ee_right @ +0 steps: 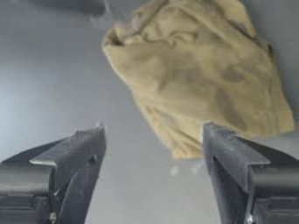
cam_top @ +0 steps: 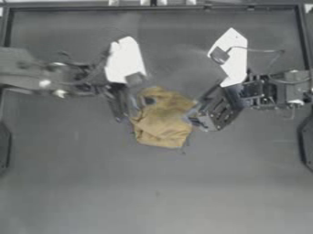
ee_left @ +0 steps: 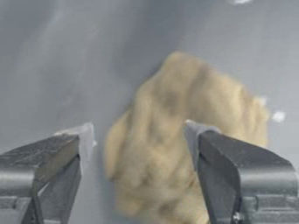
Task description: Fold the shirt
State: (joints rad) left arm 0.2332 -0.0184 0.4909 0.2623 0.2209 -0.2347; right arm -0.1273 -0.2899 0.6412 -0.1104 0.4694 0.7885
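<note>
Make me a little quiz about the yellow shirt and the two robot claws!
1. True or false: the shirt lies flat and spread out.
2. How do the left gripper and right gripper stand? A) both open B) both shut C) one open, one shut
3. Fill in: in the top view, the shirt lies ____ the two grippers.

Key:
1. False. It is a bunched heap on the table.
2. A. Neither holds cloth.
3. Between. The left gripper and right gripper flank it.
</note>
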